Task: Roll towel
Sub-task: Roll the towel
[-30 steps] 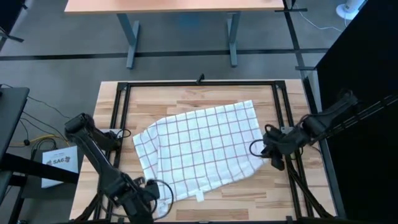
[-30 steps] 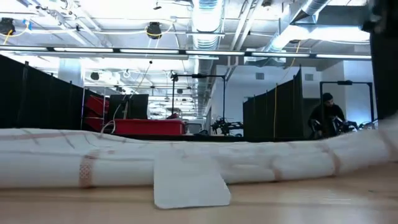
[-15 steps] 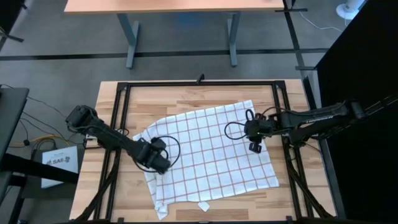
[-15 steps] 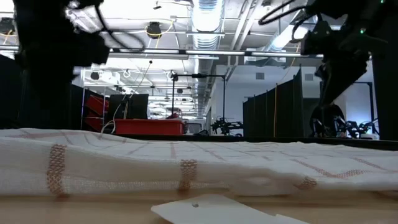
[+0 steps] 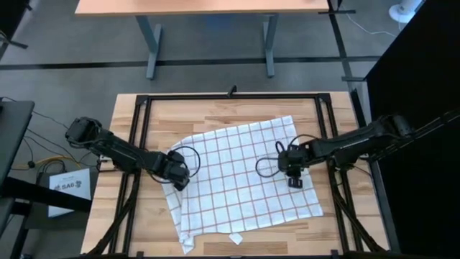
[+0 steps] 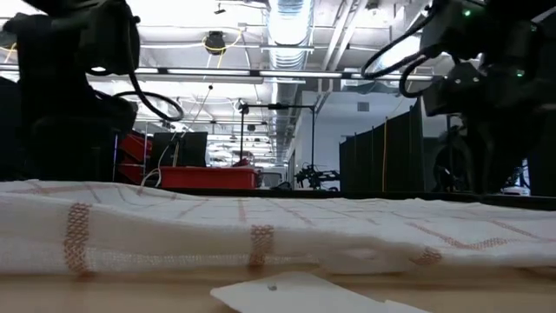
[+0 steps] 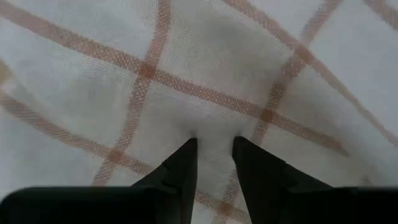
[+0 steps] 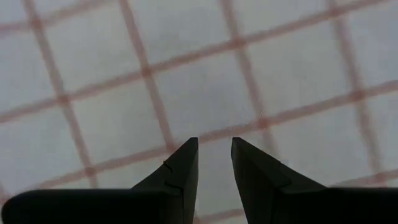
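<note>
The towel point(image 5: 241, 180) lies spread flat on the wooden counter point(image 5: 215, 111), inside the black frame point(image 5: 230, 96), with its corners skewed to the counter's edges. Its near left corner is rumpled, and a small white tag point(image 5: 235, 238) sticks out from the near edge; the low view shows that tag point(image 6: 304, 294) lying on the wood just in front of the towel's hem point(image 6: 261, 243).

The left claw point(image 5: 177, 175) is down on the towel's left edge. In its wrist view the two fingers point(image 7: 180, 171) stand a narrow gap apart with unpinched cloth point(image 7: 211, 134) beneath the tips, so it is not yet pinching the towel.

The right claw point(image 5: 293, 171) is over the towel's right part, near the right edge. Its fingers point(image 8: 180, 168) are only a narrow gap apart, the flat cloth point(image 8: 205, 81) showing between them; they grip nothing.
</note>
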`<action>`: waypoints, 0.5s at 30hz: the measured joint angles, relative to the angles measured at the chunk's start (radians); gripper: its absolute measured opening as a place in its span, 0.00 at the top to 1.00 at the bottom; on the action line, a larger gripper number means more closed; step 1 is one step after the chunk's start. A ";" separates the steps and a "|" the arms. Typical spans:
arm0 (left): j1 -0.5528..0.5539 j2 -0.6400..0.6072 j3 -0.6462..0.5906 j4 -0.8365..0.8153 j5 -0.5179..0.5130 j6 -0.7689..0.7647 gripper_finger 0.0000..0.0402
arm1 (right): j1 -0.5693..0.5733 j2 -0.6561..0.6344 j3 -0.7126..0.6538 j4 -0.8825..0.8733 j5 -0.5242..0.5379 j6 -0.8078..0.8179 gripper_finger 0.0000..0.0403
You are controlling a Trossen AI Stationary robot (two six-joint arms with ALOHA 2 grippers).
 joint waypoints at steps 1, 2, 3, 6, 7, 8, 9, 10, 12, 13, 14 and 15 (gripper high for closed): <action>0.008 -0.012 -0.015 0.008 0.002 0.003 0.77 | 0.007 0.020 0.001 0.012 -0.012 -0.002 0.79; 0.012 -0.023 -0.022 0.009 0.003 0.005 0.77 | 0.014 0.044 0.001 0.023 -0.021 -0.002 0.79; 0.015 -0.035 -0.031 0.012 0.002 0.005 0.77 | 0.025 0.066 -0.003 0.042 -0.021 0.002 0.79; 0.029 -0.085 -0.064 -0.005 -0.015 0.024 0.77 | 0.050 0.118 -0.005 0.075 -0.047 0.005 0.79; 0.038 -0.103 -0.076 -0.011 -0.017 0.030 0.77 | 0.059 0.136 -0.003 0.083 -0.056 0.010 0.79; 0.043 -0.117 -0.086 -0.014 -0.018 0.031 0.77 | 0.068 0.149 -0.001 0.084 -0.060 0.019 0.79; 0.048 -0.131 -0.096 -0.015 -0.019 0.030 0.77 | 0.079 0.161 0.000 0.083 -0.062 0.027 0.79; 0.052 -0.148 -0.108 -0.016 -0.021 0.030 0.77 | 0.093 0.170 0.000 0.080 -0.057 0.036 0.79; 0.068 -0.181 -0.128 -0.036 -0.021 0.034 0.77 | 0.120 0.177 0.001 0.075 -0.053 0.059 0.79; 0.078 -0.195 -0.136 -0.045 -0.021 0.039 0.77 | 0.135 0.174 0.001 0.066 -0.055 0.072 0.79; 0.085 -0.207 -0.143 -0.057 -0.020 0.041 0.77 | 0.152 0.172 0.000 0.055 -0.058 0.083 0.79; 0.088 -0.222 -0.149 -0.071 -0.020 0.042 0.77 | 0.171 0.171 -0.002 0.050 -0.058 0.100 0.79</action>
